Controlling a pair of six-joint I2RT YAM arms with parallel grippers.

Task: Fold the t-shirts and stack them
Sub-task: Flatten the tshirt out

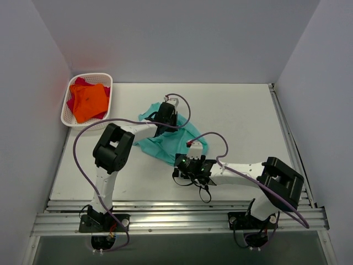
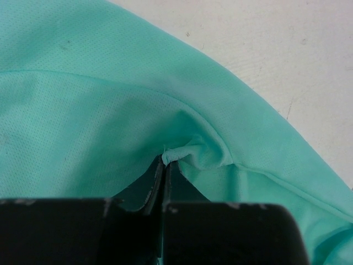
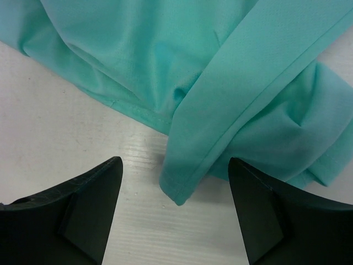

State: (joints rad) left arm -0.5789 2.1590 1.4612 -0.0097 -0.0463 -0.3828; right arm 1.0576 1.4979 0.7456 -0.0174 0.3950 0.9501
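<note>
Bunching hides outline of teal t-shirt point(image 1: 163, 147); left tool point(image 2: 165, 161) pinches it, right tool point(image 3: 172, 164) stands open.

Most of magenta-red tee point(image 1: 70, 103) hidden beneath orange tee point(image 1: 90, 102) in basket point(image 1: 105, 76)

Soft, even overhead light; the pale tabletop point(image 1: 237, 110) carries only faint, diffuse shadows. Close up, the teal-green mesh cloth t-shirt point(image 2: 83, 110) is crisp, while the left tool point(image 2: 164, 165) and right tool point(image 3: 174, 171) sit dark and slightly blurred.
</note>
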